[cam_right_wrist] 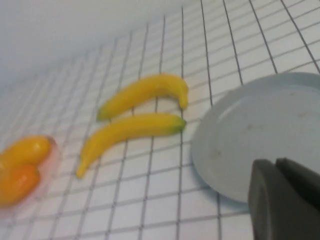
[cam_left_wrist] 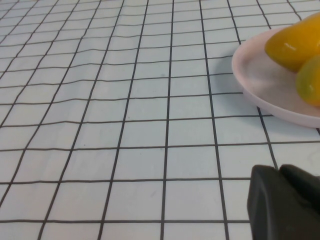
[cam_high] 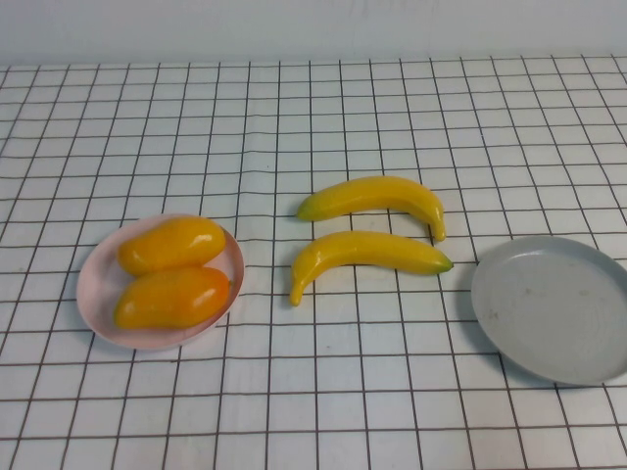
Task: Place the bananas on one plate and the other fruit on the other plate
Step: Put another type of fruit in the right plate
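Observation:
Two yellow bananas (cam_high: 377,196) (cam_high: 364,255) lie side by side on the table's middle, between the plates. They also show in the right wrist view (cam_right_wrist: 145,92) (cam_right_wrist: 130,132). Two orange-yellow mangoes (cam_high: 172,244) (cam_high: 172,298) lie in the pale pink plate (cam_high: 93,284) at the left. The grey-blue plate (cam_high: 554,308) at the right holds nothing. My left gripper (cam_left_wrist: 279,169) is shut and empty, low over the table near the pink plate (cam_left_wrist: 260,85). My right gripper (cam_right_wrist: 276,162) is shut and empty, well above the table, short of the grey-blue plate (cam_right_wrist: 250,130). Neither arm shows in the high view.
A white cloth with a black grid (cam_high: 313,117) covers the whole table. A pale wall runs along the far edge (cam_high: 313,29).

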`<control>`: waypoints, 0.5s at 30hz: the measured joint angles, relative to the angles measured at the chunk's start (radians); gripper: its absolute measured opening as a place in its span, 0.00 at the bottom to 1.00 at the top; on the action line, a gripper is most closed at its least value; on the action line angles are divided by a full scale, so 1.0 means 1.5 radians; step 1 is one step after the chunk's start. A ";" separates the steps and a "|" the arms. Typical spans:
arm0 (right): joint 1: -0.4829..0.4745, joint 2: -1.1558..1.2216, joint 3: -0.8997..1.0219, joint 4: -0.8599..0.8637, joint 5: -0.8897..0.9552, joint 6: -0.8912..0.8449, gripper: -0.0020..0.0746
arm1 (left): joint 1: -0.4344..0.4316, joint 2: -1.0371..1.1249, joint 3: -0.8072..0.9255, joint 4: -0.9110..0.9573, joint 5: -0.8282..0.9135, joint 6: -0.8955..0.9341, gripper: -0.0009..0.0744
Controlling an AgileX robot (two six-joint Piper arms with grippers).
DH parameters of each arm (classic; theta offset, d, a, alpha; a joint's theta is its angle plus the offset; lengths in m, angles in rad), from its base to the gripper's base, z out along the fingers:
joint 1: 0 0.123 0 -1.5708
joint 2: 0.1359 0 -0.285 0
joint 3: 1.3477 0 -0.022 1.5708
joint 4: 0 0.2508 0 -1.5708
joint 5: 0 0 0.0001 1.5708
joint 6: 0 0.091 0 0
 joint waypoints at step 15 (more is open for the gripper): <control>0.087 0.653 -0.505 -0.258 0.338 -0.262 0.01 | 0.000 0.000 0.000 0.000 0.000 0.000 0.01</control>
